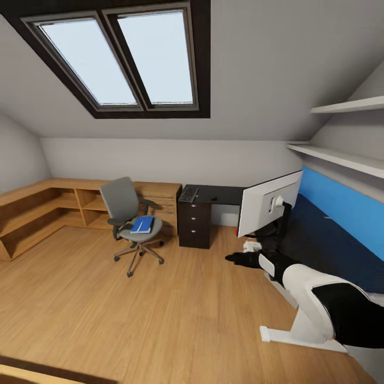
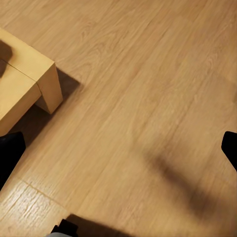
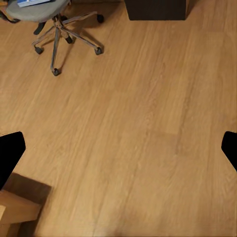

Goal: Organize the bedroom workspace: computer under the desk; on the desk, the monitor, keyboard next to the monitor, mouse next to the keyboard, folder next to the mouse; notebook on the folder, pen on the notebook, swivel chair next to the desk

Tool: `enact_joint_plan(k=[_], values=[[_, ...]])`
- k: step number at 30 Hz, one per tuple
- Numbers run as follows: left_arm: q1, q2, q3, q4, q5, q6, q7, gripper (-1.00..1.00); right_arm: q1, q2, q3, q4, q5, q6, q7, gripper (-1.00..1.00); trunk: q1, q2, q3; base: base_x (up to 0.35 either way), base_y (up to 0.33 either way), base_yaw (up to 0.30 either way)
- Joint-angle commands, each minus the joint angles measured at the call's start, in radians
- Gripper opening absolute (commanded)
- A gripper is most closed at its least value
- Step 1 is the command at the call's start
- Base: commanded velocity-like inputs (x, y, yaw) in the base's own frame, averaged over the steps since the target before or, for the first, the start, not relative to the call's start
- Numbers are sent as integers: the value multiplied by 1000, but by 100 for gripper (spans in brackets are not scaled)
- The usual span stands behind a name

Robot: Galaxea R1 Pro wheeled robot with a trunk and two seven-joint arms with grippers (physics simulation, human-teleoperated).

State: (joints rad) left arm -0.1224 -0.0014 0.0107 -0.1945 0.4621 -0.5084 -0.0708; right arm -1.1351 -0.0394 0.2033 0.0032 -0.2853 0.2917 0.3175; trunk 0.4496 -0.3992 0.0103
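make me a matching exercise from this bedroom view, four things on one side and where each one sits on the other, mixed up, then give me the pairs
Things:
1. folder
2. keyboard
3. monitor
4. swivel chair

Places:
A. on the desk's far end, above the dark drawers
B. on the wood floor, in front of the light wood cabinet
C. on the chair's grey seat
D. on the desk's near stretch, white back showing, by the blue back panel

Pairs: 1-C, 2-A, 3-D, 4-B

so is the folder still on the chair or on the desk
On the chair. In the head view the blue folder lies flat on the grey seat of the swivel chair, away from the desk.
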Motion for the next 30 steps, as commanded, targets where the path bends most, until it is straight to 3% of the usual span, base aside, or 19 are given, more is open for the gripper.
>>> enact_joint_plan(k=[1, 2, 7, 17, 30], values=[[0, 0, 1, 1, 9, -2, -7, 100, 15, 9, 7, 4, -11, -18, -5, 100, 0, -1, 0, -4, 0, 0], [0, 0, 0, 1, 9, -2, -7, 100, 65, 30, 7, 10, -12, -82, -31, 100, 0, -1, 0, -2, 0, 0], [0, 0, -1, 1, 5, -2, -7, 100, 198, 51, 8, 16, -11, -280, -62, 100, 0, -1, 0, -1, 0, 0], [0, 0, -2, 1, 4, -4, -7, 100, 424, 59, 8, 17, -9, -525, -70, 100, 0, -1, 0, 0, 0, 0], [0, 0, -2, 1, 4, -40, -7, 100, 525, 64, 7, 17, -12, -580, -73, 100, 0, -1, 0, 0, 0, -21]])
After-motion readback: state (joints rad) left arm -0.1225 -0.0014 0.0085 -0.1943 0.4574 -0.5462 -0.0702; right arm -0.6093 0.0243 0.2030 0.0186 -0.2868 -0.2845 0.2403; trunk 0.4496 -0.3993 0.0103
